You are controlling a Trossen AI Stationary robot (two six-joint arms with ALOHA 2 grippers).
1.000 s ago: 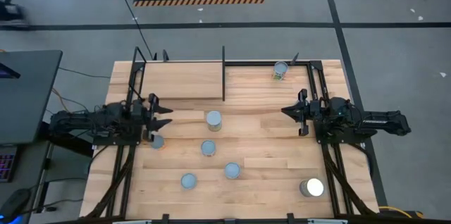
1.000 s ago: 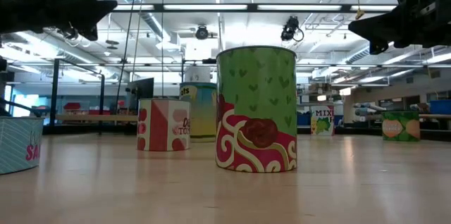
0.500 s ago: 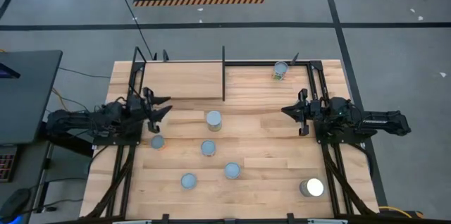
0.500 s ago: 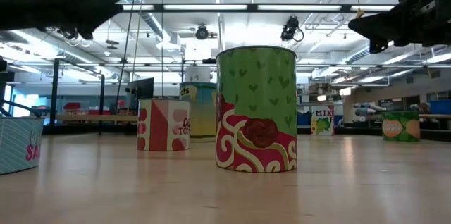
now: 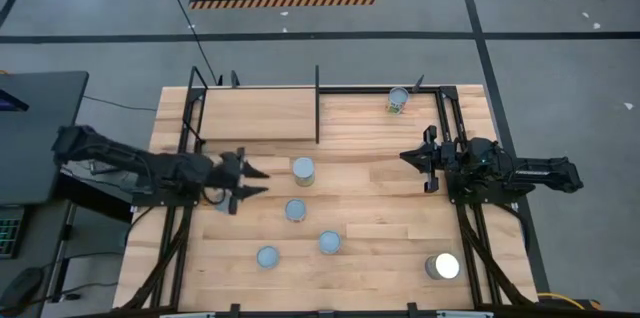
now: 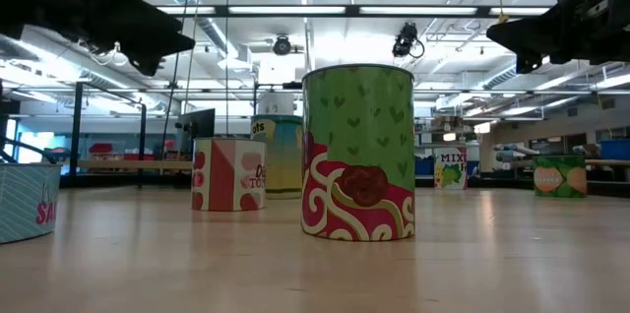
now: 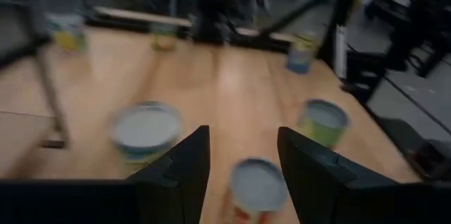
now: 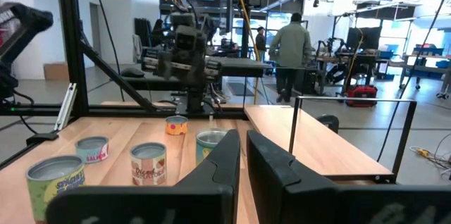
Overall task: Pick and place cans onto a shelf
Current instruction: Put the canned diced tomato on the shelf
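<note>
Several cans stand upright on the plank table: one (image 5: 303, 169), one (image 5: 295, 210), one (image 5: 329, 242), one (image 5: 267, 256), a wider bright one (image 5: 441, 266) near the right front, and one (image 5: 399, 99) at the far edge. The shelf (image 5: 255, 113), a pale panel between black posts, stands at the far left. My left gripper (image 5: 258, 181) hovers open above the table, left of the middle cans. In its wrist view a can (image 7: 257, 185) lies ahead and below the gap (image 7: 243, 131), untouched. My right gripper (image 5: 403, 157) waits shut at the right, holding nothing (image 8: 243, 138).
Another can (image 5: 221, 204) is mostly hidden under my left hand. Black frame rails (image 5: 455, 138) run along both table sides. Bare planks lie between the middle cans and my right gripper. A person (image 8: 290, 51) stands in the room beyond the table.
My left arm has reached out: its gripper has gone toward the table's right edge and a little toward the near edge, closer to the middle cans, its tip dipping slightly. The gap between its fingers looks the same. The cans have stayed put.
</note>
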